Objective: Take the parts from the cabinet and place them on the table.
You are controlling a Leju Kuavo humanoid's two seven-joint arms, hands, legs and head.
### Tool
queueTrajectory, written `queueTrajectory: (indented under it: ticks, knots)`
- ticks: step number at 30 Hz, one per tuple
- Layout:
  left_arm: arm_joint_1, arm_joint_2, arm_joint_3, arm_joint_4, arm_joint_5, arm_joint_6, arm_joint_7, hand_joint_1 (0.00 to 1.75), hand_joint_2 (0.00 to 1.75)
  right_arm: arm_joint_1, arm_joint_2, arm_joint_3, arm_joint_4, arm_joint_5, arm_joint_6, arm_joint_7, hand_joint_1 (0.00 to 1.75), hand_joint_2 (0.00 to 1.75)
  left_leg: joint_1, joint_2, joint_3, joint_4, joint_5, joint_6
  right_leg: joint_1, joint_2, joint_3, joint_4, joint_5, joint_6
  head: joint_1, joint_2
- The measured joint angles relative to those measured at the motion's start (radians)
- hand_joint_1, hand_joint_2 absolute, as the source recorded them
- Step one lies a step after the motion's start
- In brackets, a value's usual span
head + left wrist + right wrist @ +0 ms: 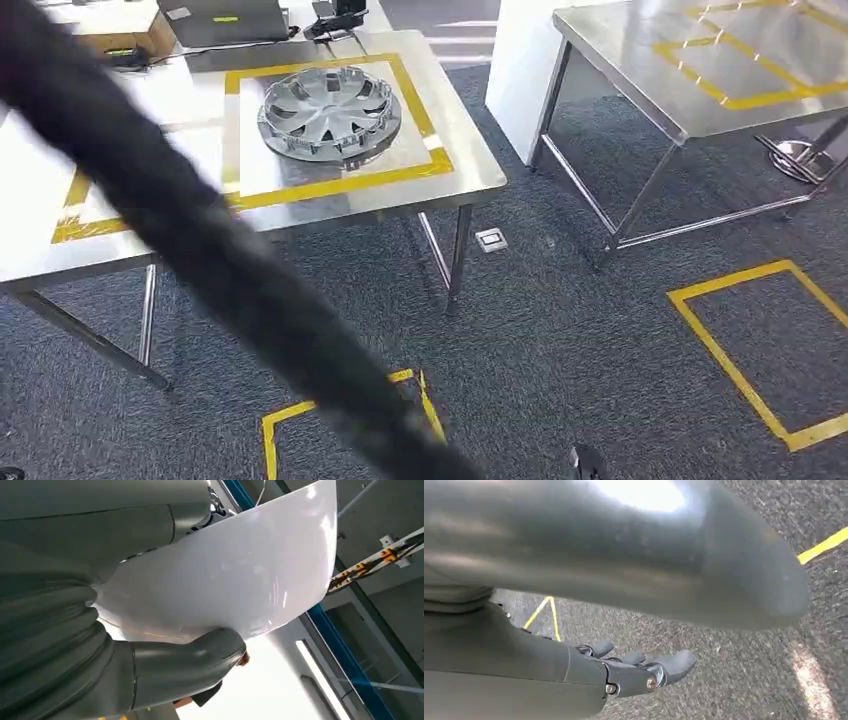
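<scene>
Biggest thing first: the carpet floor point(560, 340), dark grey, with yellow tape squares point(760, 345) marked on it. Two steel worktops stand on it. The near worktop point(470, 165) has a yellow taped frame point(340, 185) by its right edge, and a silver hubcap point(329, 113) lies flat inside that frame, closer to its far side. At the far edge of that worktop there's a grey laptop point(225, 20) and a cardboard box point(120, 35) toward the far left corner. The second worktop point(640, 70) is off to the right, well apart, with yellow tape on it too. A small square plate point(490, 240) sits on the floor just beside the near worktop's front right leg. A blurry dark band point(200, 250) runs diagonally across the head view; can't tell what it is.

Left hand point(190, 662) is grasping a glossy white panel point(225, 580), thumb pressed against one edge of it, with the ceiling and a blue beam point(345, 660) behind it.

Right hand point(639, 672) hangs over the carpet holding nothing, fingers loosely stretched out and released, yellow tape on the floor past it.
</scene>
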Motion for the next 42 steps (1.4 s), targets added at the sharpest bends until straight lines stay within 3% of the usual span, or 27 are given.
queueTrajectory:
  ticks: [1, 2, 3, 6, 8, 9, 11, 12, 13, 14, 16, 17, 18, 21, 23, 24, 26, 27, 28, 29, 30, 32, 33, 36, 38, 39, 42]
  knots:
    - [0.000, 0.000, 0.000, 0.000, 0.000, 0.001, -0.001, 1.75, 1.75, -0.001, 0.000, 0.000, 0.000, 0.001, 0.000, -0.001, 0.00, 0.00, 0.000, 0.000, 0.011, 0.000, -0.007, -0.003, 0.001, -0.002, 0.039, -0.090, 0.050, -0.005, 0.000, 0.000]
    - [0.000, 0.000, 0.000, 0.000, 0.000, 0.003, -0.002, 1.75, 1.75, -0.001, -0.001, 0.000, 0.000, 0.003, 0.000, -0.003, 0.00, 0.00, 0.000, 0.001, 0.014, 0.000, -0.014, -0.007, 0.003, -0.006, 0.064, -0.156, 0.068, -0.012, 0.000, 0.000]
    - [-0.001, 0.000, 0.000, 0.000, 0.000, 0.003, -0.004, 1.75, 1.75, -0.003, -0.001, 0.000, 0.000, 0.003, 0.000, -0.004, 0.00, 0.00, -0.007, 0.000, 0.012, 0.004, -0.022, -0.015, 0.011, -0.007, 0.082, -0.175, 0.047, -0.017, -0.002, 0.000]
    - [-0.001, 0.001, 0.000, -0.002, 0.001, 0.005, -0.006, 1.75, 1.75, -0.004, 0.000, 0.000, 0.000, 0.005, 0.000, -0.002, 0.00, 0.00, -0.005, 0.001, 0.020, -0.009, -0.026, -0.032, 0.012, -0.004, 0.084, -0.174, 0.035, -0.032, -0.002, 0.000]
    - [-0.001, 0.002, 0.000, -0.006, 0.001, 0.006, -0.007, 1.75, 1.75, -0.004, 0.000, 0.000, 0.000, 0.005, 0.000, -0.002, 0.00, 0.00, -0.005, 0.001, 0.028, 0.014, -0.040, -0.044, 0.001, -0.003, 0.108, -0.188, 0.032, -0.043, -0.006, 0.000]
    - [-0.004, 0.003, 0.000, -0.006, 0.000, 0.008, -0.008, 1.75, 1.75, -0.005, 0.000, 0.000, 0.000, 0.005, 0.000, -0.003, 0.00, 0.00, -0.004, 0.000, -0.002, 0.072, -0.068, -0.047, 0.000, -0.004, 0.115, -0.188, 0.027, -0.051, -0.012, 0.000]
    - [0.000, 0.003, 0.000, -0.004, 0.001, 0.008, -0.006, 1.75, 1.75, -0.006, 0.000, 0.000, 0.000, 0.005, 0.000, -0.002, 0.00, 0.00, -0.002, 0.000, -0.107, 0.246, -0.131, -0.054, 0.001, -0.003, 0.126, -0.188, 0.016, -0.056, -0.011, 0.000]
    - [0.001, 0.003, 0.000, -0.002, 0.001, 0.009, -0.006, 1.75, 1.75, -0.005, 0.000, 0.000, 0.000, 0.005, -0.001, -0.002, 0.00, 0.00, -0.001, 0.000, -0.153, 0.306, -0.139, -0.056, 0.001, -0.003, 0.131, -0.188, 0.011, -0.056, -0.012, 0.000]
    - [0.001, 0.003, 0.000, 0.000, 0.001, 0.010, -0.006, 1.75, 1.75, -0.003, 0.000, -0.001, 0.000, 0.005, 0.000, -0.003, 0.00, 0.00, 0.000, 0.000, -0.177, 0.322, -0.123, -0.057, 0.001, -0.002, 0.138, -0.188, 0.005, -0.055, -0.011, 0.000]
    - [0.001, 0.003, 0.000, 0.002, 0.002, 0.010, -0.006, 1.75, 1.75, -0.002, 0.000, -0.001, 0.000, 0.005, 0.000, -0.004, 0.00, 0.00, 0.001, 0.000, -0.176, 0.289, -0.079, -0.056, 0.000, -0.001, 0.147, -0.188, -0.002, -0.053, -0.011, 0.000]
    - [0.001, 0.003, 0.000, 0.002, 0.002, 0.010, -0.006, 1.75, 1.75, -0.002, 0.001, -0.001, 0.000, 0.004, 0.000, -0.007, 0.00, 0.00, 0.003, 0.000, -0.116, 0.119, 0.042, -0.054, -0.002, 0.002, 0.173, -0.187, -0.020, -0.047, -0.011, 0.000]
    - [0.001, 0.003, 0.000, 0.003, 0.002, 0.010, -0.006, 1.75, 1.75, -0.001, 0.001, -0.001, 0.000, 0.004, 0.000, -0.008, 0.00, 0.00, 0.005, 0.001, -0.088, 0.037, 0.085, -0.052, -0.001, 0.003, 0.173, -0.187, -0.030, -0.041, -0.013, 0.000]
    - [0.000, 0.003, 0.000, 0.005, 0.002, 0.011, -0.006, 1.75, 1.75, -0.002, 0.001, -0.001, 0.000, 0.004, 0.000, -0.010, 0.00, 0.00, -0.002, -0.002, -0.070, 0.015, 0.062, -0.050, 0.006, 0.005, 0.175, -0.181, -0.041, -0.032, -0.020, 0.000]
    - [0.001, 0.003, 0.000, 0.005, 0.003, 0.012, -0.006, 1.75, 1.75, -0.001, 0.001, -0.001, 0.000, 0.004, 0.000, -0.010, 0.00, 0.00, -0.005, -0.005, -0.075, 0.018, 0.049, -0.025, 0.003, 0.004, 0.178, -0.189, -0.047, -0.017, -0.011, 0.000]
    - [0.000, 0.003, 0.000, 0.002, 0.003, 0.012, -0.006, 1.75, 1.75, -0.003, 0.002, -0.001, 0.000, 0.004, 0.000, -0.010, 0.00, 0.00, 0.002, -0.004, -0.059, 0.011, 0.045, -0.010, -0.001, 0.001, 0.186, -0.172, -0.061, -0.005, -0.010, 0.000]
    - [-0.002, 0.003, 0.000, 0.002, 0.003, 0.012, -0.008, 1.75, 1.75, -0.005, 0.002, -0.001, 0.000, 0.004, 0.000, -0.010, 0.00, 0.00, 0.002, -0.002, -0.054, 0.010, 0.040, -0.003, 0.001, -0.001, 0.161, -0.125, -0.082, -0.002, -0.009, 0.000]
    - [-0.001, 0.003, 0.000, 0.002, 0.003, 0.012, -0.007, 1.75, 1.75, -0.005, 0.000, -0.001, 0.000, 0.004, 0.000, -0.010, 0.00, 0.00, 0.000, 0.000, -0.048, 0.011, 0.030, 0.003, 0.001, -0.002, 0.061, 0.039, -0.147, 0.003, -0.006, 0.000]
    - [0.000, 0.003, 0.000, 0.003, 0.003, 0.012, -0.007, 1.75, 1.75, -0.003, 0.000, -0.001, 0.000, 0.004, -0.001, -0.010, 0.00, 0.00, -0.001, 0.000, -0.044, 0.011, 0.025, 0.004, 0.002, -0.002, 0.010, 0.113, -0.164, 0.003, -0.005, 0.000]
    - [0.000, 0.002, 0.000, 0.003, 0.003, 0.012, -0.007, 1.75, 1.75, 0.000, 0.000, -0.001, 0.000, 0.004, 0.000, -0.010, 0.00, 0.00, -0.002, -0.002, -0.038, 0.011, 0.019, 0.004, 0.002, -0.002, -0.023, 0.144, -0.151, 0.002, -0.005, 0.000]
    - [0.000, 0.002, 0.000, 0.004, 0.003, 0.012, -0.007, 1.75, 1.75, 0.002, 0.000, -0.002, 0.000, 0.004, 0.000, -0.010, 0.00, 0.00, -0.002, -0.003, -0.030, 0.011, 0.013, 0.002, 0.002, -0.002, -0.028, 0.122, -0.115, -0.001, -0.005, 0.000]
    - [0.000, 0.002, 0.000, 0.005, 0.003, 0.012, -0.007, 1.75, 1.75, 0.002, 0.000, -0.001, 0.000, 0.004, 0.000, -0.010, 0.00, 0.00, -0.003, -0.004, -0.017, 0.011, 0.004, 0.001, 0.003, -0.002, -0.010, 0.052, -0.052, -0.006, -0.004, 0.000]
    - [-0.001, 0.002, 0.000, 0.005, 0.003, 0.012, -0.007, 1.75, 1.75, 0.002, 0.000, -0.002, 0.000, 0.004, 0.000, -0.010, 0.00, 0.00, -0.003, -0.004, 0.004, 0.010, -0.012, -0.005, 0.008, -0.003, 0.055, -0.126, 0.061, -0.020, -0.003, 0.000]
    - [-0.001, 0.001, 0.000, 0.006, 0.003, 0.012, -0.007, 1.75, 1.75, 0.001, -0.002, -0.002, 0.000, 0.004, 0.000, -0.010, 0.00, 0.00, -0.006, -0.004, 0.002, 0.011, -0.019, -0.010, 0.015, -0.005, 0.068, -0.152, 0.048, -0.028, -0.008, 0.000]
    - [-0.001, -0.001, -0.001, 0.005, 0.003, 0.012, -0.006, 1.75, 1.75, 0.000, -0.002, -0.002, 0.000, 0.004, 0.000, -0.007, 0.00, 0.00, -0.004, -0.005, 0.007, 0.004, -0.023, -0.028, 0.022, -0.004, 0.073, -0.169, 0.037, -0.036, -0.008, 0.000]
    - [-0.002, 0.000, 0.000, 0.002, 0.003, 0.013, -0.005, 1.75, 1.75, 0.000, 0.000, -0.002, 0.000, 0.004, 0.000, -0.007, 0.00, 0.00, -0.004, -0.005, 0.019, 0.003, -0.034, -0.040, 0.007, -0.003, 0.096, -0.187, 0.037, -0.044, -0.007, 0.000]
    - [-0.006, -0.001, 0.000, 0.001, 0.003, 0.013, -0.006, 1.75, 1.75, 0.000, 0.000, -0.002, 0.000, 0.004, 0.000, -0.008, 0.00, 0.00, -0.006, -0.004, 0.008, 0.038, -0.049, -0.043, 0.006, -0.003, 0.109, -0.190, 0.030, -0.054, -0.015, 0.000]
    - [-0.002, -0.002, 0.000, 0.003, -0.003, 0.015, -0.003, 1.75, 1.75, -0.001, 0.000, -0.002, 0.000, 0.006, 0.001, -0.008, 0.00, 0.00, 0.000, -0.005, -0.132, 0.276, -0.130, -0.054, 0.006, -0.003, 0.131, -0.190, 0.011, -0.061, -0.017, 0.000]
